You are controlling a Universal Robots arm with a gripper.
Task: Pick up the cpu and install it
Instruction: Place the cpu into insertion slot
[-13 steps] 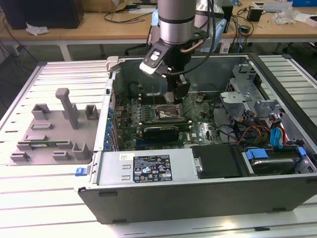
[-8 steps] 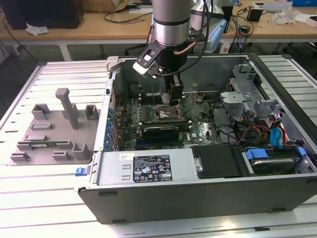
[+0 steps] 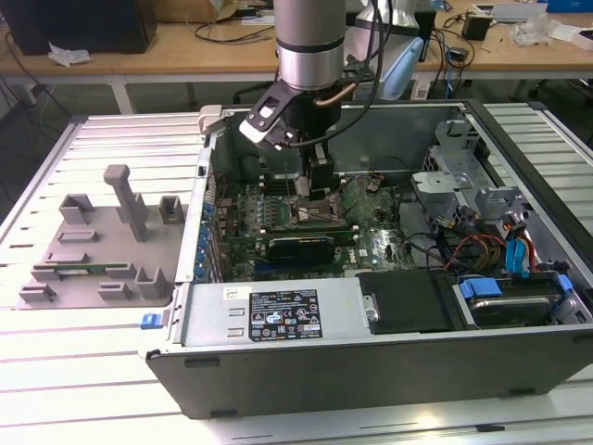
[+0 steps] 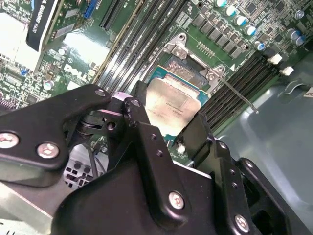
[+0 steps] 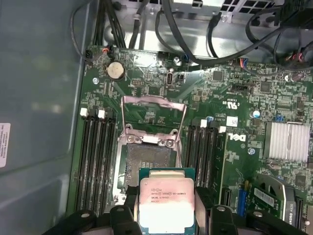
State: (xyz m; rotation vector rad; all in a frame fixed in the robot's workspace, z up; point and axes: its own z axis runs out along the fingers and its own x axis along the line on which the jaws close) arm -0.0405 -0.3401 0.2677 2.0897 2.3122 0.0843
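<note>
pinching a small, thin, square cpu [image 5: 167, 196] with a pale silver metal top and greenish edge, the black two-fingered gripper [image 5: 166, 205] clamps it by two opposite edges, one finger [image 4: 142, 127] on each side. the chip lies flat, its metal top facing up toward the wrist. being square, it has no long side, and its edges run parallel to the dark square socket frame [image 5: 146, 159] on the green motherboard [image 5: 234, 142]. it sits over that open socket, whose hinged metal load plate [image 5: 154, 115] stands raised. whether chip and socket touch, i cannot tell. in the exterior view the arm reaches down inside the open grey metal computer case [image 3: 278, 320].
</note>
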